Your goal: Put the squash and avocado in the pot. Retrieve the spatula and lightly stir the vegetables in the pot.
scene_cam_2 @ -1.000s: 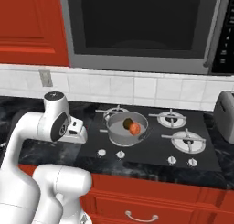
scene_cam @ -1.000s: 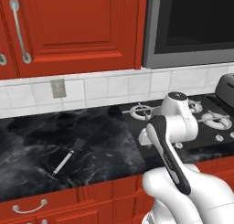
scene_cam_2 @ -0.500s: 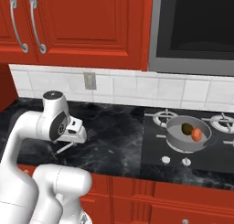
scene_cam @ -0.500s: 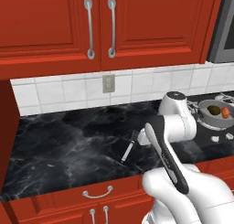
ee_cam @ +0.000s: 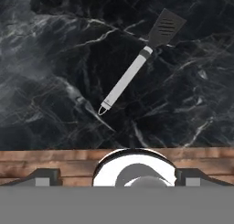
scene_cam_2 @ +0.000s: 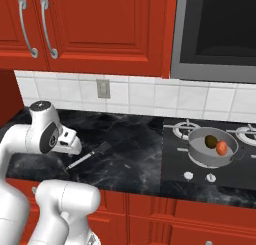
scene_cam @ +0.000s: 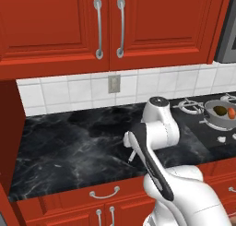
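Note:
The spatula [scene_cam_2: 90, 155] lies flat on the black marble counter, its dark blade [scene_cam_2: 103, 148] pointing toward the stove. In the hand view the spatula [ee_cam: 125, 81] runs diagonally, with the blade [ee_cam: 165, 26] at the upper right. My gripper [scene_cam_2: 70, 148] hangs above the handle's near end, open and holding nothing; its dark fingertips [ee_cam: 43, 176] stand wide apart. The grey pot [scene_cam_2: 197, 156] sits on the stove's left burner with the orange squash [scene_cam_2: 221, 148] and the dark avocado [scene_cam_2: 212, 141] inside. The pot [scene_cam: 213, 121] also shows at the far right of the left base view.
The black stove top [scene_cam_2: 175, 164] with white knobs [scene_cam_2: 188, 175] lies right of the counter. A microwave [scene_cam_2: 220, 34] hangs above it. Red cabinets [scene_cam: 106, 26] with long handles are overhead, and a wall outlet [scene_cam: 114, 83] is on the tiles. A red side panel [scene_cam: 9, 137] bounds the counter's left end.
The base has driven left, so the whole scene has slid right in both base views. The pot now sits far right and the spatula lies right by the hand. The gripper stays open.

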